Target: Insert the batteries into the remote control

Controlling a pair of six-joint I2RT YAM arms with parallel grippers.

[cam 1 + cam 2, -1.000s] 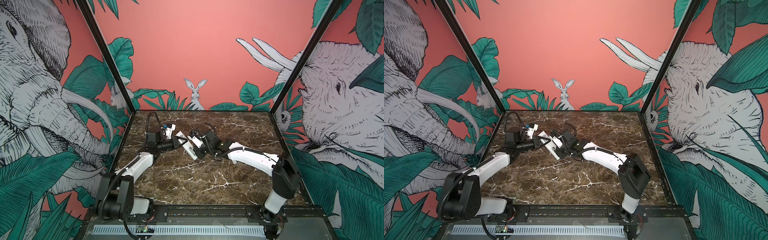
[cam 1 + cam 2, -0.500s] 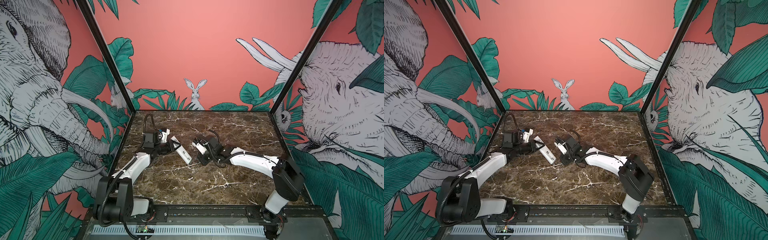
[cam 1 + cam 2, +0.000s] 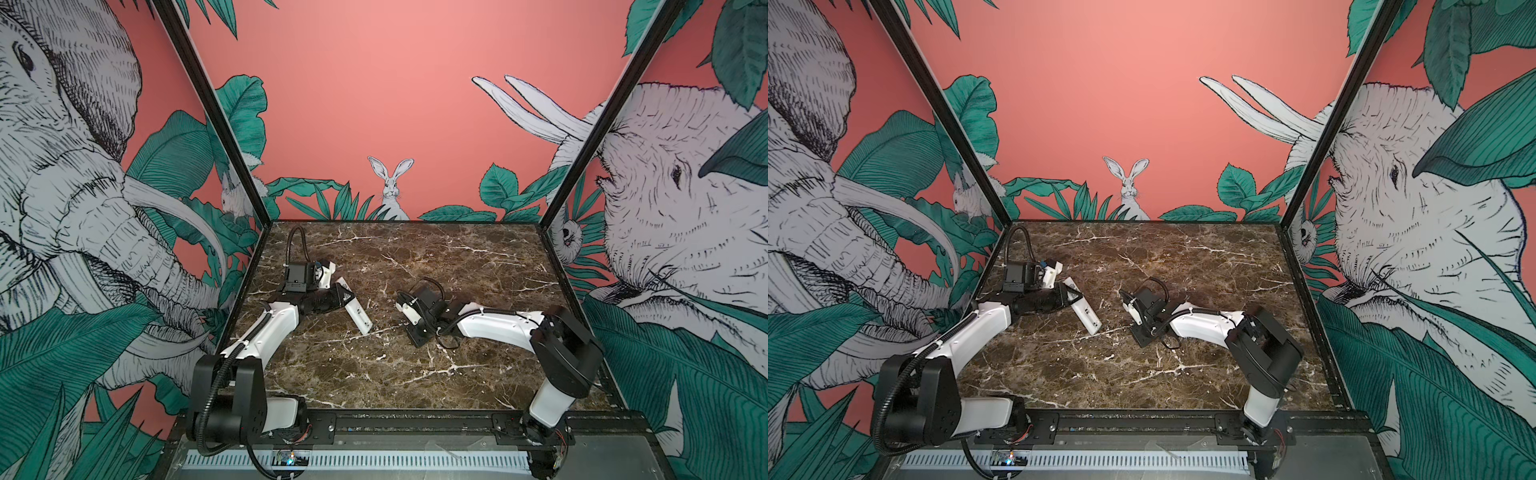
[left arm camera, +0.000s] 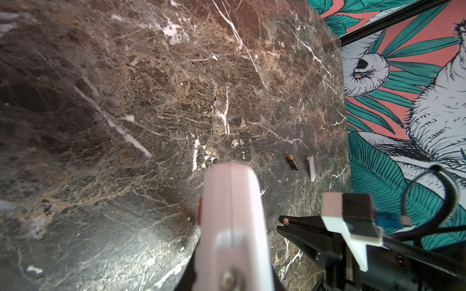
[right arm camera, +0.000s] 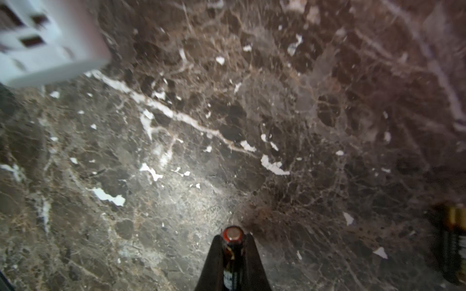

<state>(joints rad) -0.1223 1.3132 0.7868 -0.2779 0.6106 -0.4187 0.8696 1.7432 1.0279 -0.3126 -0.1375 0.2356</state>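
Top views: left gripper (image 3: 347,300) has its jaws clamped on the remote control (image 3: 356,312), mid-length, toward the worktop's (image 3: 415,374) left edge. Remote slants down, far end near or on the marble; contact is hard to call from here. Right gripper (image 3: 1126,302) sits mid-worktop, well apart from the remote, jaws closed.

Left wrist: remote seen edge-on between the jaws, red button at its side. A loose battery (image 4: 292,162) lies on the marble toward the right edge, a small white piece (image 4: 311,168) just beside it, probably the compartment cover. Right gripper's tip shows a small metal cap.

Right wrist: jaws pinch a battery (image 5: 232,241) end-out, terminal facing forward. Remote's end (image 5: 42,42) with open slots is in frame, blurred. Second battery (image 5: 451,239) at the frame edge.

Risks: the thin battery can pivot or slip in that end-on pinch; wrong polarity or a skewed entry jams it; the mid-body hold lets the remote swing under insertion push.
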